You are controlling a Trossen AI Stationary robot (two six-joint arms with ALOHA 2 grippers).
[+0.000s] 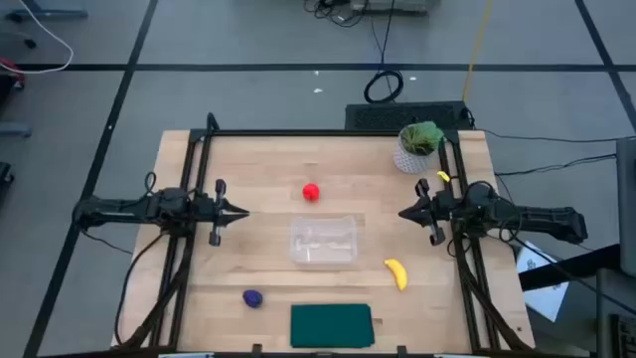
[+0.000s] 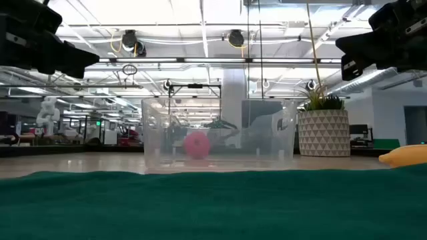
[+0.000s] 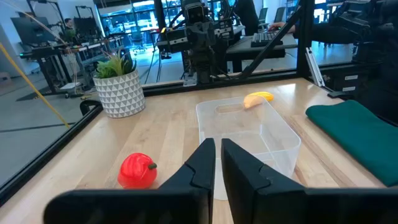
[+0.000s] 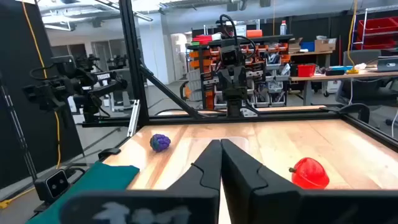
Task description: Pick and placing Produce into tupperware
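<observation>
In the low view, the red round piece showed only as a pink blur through the clear tub. The banana was cut off by the picture's edge there. The green mat filled the front and hid all but a strip of the table behind it, and the purple lump could not be seen there. Both arms were cut off at the top.

In the right wrist view, the tub was mostly hidden behind the dark fingers.

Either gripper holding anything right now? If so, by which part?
Nothing held. Left gripper and right gripper are both shut and empty, each at its own side of the tub.
</observation>
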